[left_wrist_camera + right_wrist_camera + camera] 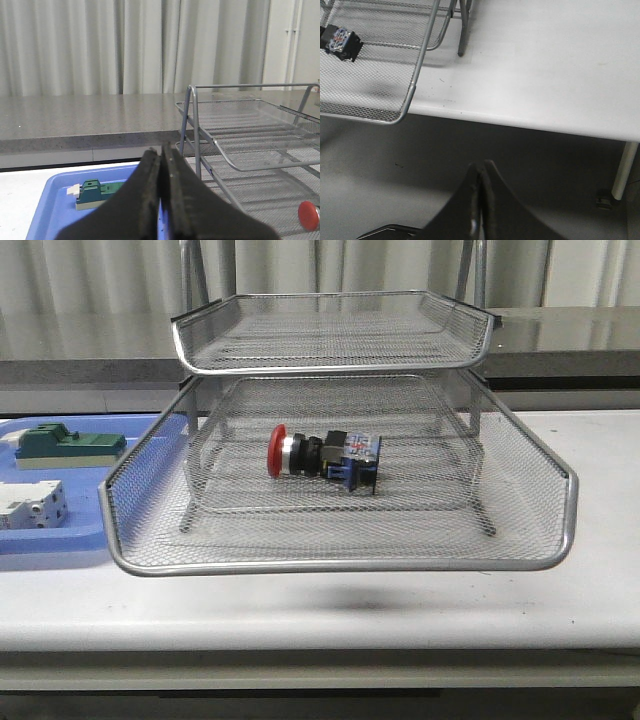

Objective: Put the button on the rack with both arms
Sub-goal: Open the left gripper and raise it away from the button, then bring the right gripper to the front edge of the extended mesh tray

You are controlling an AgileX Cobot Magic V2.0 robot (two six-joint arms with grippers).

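Claws closed, empty | button [322, 458] lies crosswise in rack [340, 565], cap left

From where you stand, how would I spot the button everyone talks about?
Find the silver wire rack in the table's middle. On its big lowest tray lies the button, on its side. It alone has a red round cap; the blocks on the blue tray are green and white.

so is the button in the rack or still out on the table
In the rack. The button lies on its side on the mesh of the rack's lower front tray, red cap pointing left; neither pincer touches it.
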